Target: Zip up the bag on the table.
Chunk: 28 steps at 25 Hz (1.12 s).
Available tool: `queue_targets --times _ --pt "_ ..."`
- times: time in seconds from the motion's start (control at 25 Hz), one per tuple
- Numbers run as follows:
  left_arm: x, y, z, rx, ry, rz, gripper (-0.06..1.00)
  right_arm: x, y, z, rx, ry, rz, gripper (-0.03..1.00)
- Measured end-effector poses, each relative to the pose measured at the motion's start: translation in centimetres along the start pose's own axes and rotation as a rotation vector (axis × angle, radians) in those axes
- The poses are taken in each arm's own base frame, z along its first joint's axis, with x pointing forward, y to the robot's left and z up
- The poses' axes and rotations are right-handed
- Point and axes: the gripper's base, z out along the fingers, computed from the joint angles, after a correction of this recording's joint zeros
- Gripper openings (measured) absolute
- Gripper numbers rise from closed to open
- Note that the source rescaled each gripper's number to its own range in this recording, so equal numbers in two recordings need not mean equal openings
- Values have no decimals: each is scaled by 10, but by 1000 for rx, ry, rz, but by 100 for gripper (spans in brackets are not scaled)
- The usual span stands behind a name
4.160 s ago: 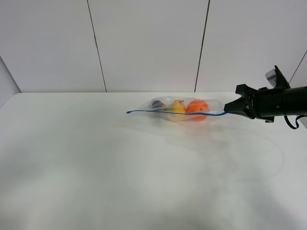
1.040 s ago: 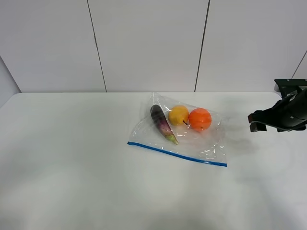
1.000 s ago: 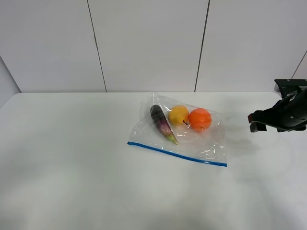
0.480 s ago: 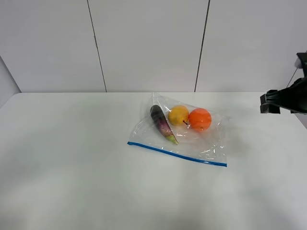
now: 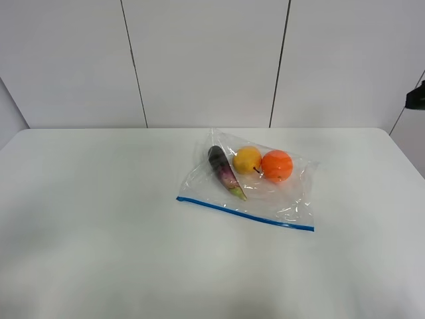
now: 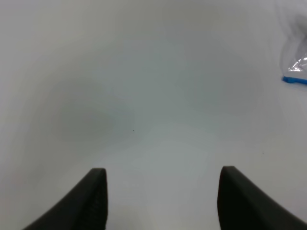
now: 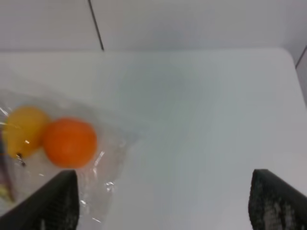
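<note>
Seen from above, flat on the white table, just right of centre: the clear bag, long axis following its blue zipper strip, running from near left down to the right, zipper edge facing the near side. Inside, left to right: a purple eggplant angled toward the strip, a yellow fruit, an orange. Left gripper poised over bare tabletop with jaws spread wide, holding nothing. Right gripper likewise wide and empty, well to the right of the bag.
</note>
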Motion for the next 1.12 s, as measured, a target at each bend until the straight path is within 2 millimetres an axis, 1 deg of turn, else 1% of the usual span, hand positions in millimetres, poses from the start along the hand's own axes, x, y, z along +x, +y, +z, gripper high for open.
queue_targets --times 0.08,0.24,0.48,0.68,0.88,1.12 --pt "0 0 0 0 0 0 75 0 3 -21 -11 -52 1 83" --pt "0 0 0 0 0 0 75 6 8 -54 -26 -104 -8 83" --pt "0 0 0 0 0 0 75 20 14 -91 -38 -140 -29 83" --pt "0 0 0 0 0 0 75 35 18 -126 -45 -209 -50 83" --pt "0 0 0 0 0 0 75 54 24 -151 -99 -232 -91 83" --pt "0 0 0 0 0 0 75 73 24 -181 -132 -320 -53 83"
